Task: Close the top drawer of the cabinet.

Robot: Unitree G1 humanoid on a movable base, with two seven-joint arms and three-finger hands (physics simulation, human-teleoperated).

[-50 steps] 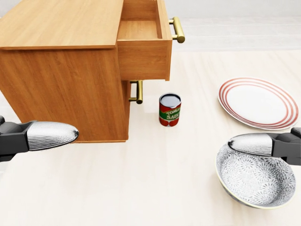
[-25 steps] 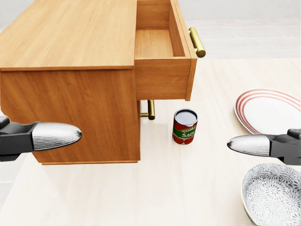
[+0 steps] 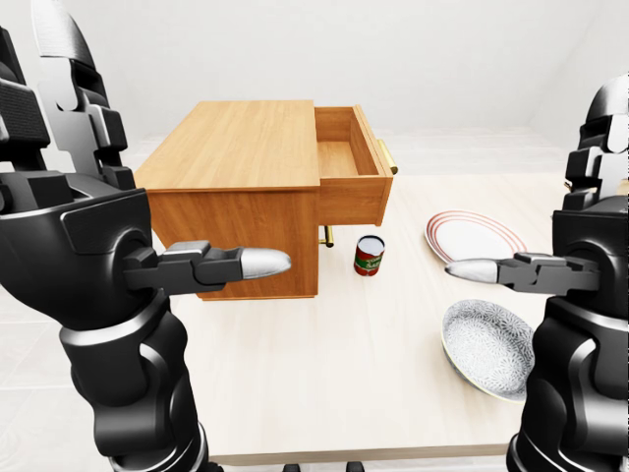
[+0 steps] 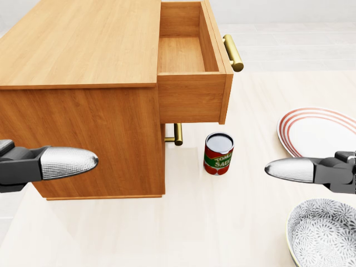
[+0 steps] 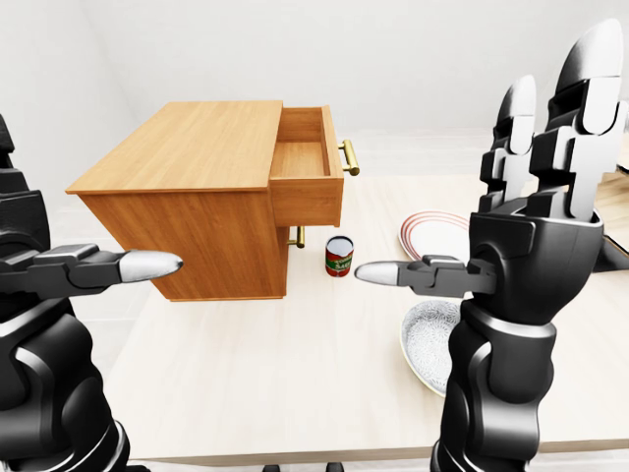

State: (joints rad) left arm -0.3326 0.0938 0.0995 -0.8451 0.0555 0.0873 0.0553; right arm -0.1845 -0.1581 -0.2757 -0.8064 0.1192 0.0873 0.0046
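Pale wood made up the table, with a plain white room behind it. On it stood the cabinet, its top drawer pulled well out toward the right of the head view, the brass handle on its face. A lower handle showed beneath, flush with a shut drawer. Near the drawer's face stood a tomato sauce can; further right lay a striped plate and a patterned bowl.

Both hands were raised and spread wide, holding nothing. The left hand hung beside the cabinet's near side; the right hand hovered over the plate and bowl, well apart from the drawer.

To my eye this was the approach: nothing touched the drawer. The drawer's face sat up and to the left of the right hand in the head view, with the can between. The next move would seem to call for that hand to reach to the drawer's face or handle, clearing the can, then push it leftward into the cabinet.
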